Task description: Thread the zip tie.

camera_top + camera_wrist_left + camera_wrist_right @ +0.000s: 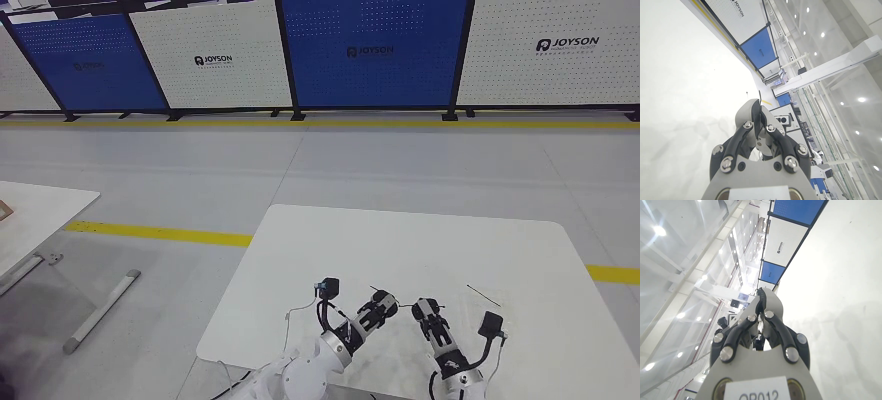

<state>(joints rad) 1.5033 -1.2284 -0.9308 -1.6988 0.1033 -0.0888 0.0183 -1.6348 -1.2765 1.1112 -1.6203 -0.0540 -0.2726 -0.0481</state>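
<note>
A thin black zip tie stands up out of my left gripper, which is shut on it. From above, this zip tie shows as a short dark line at the left gripper, low over the near middle of the white table. My right gripper hangs close beside it, tip to tip. The right gripper has its black pads pressed together; I cannot make out anything between them.
A second black zip tie lies flat on the table to the right of both grippers. The table's near edge runs just below the arms. Blue and white panels stand far behind, across the floor.
</note>
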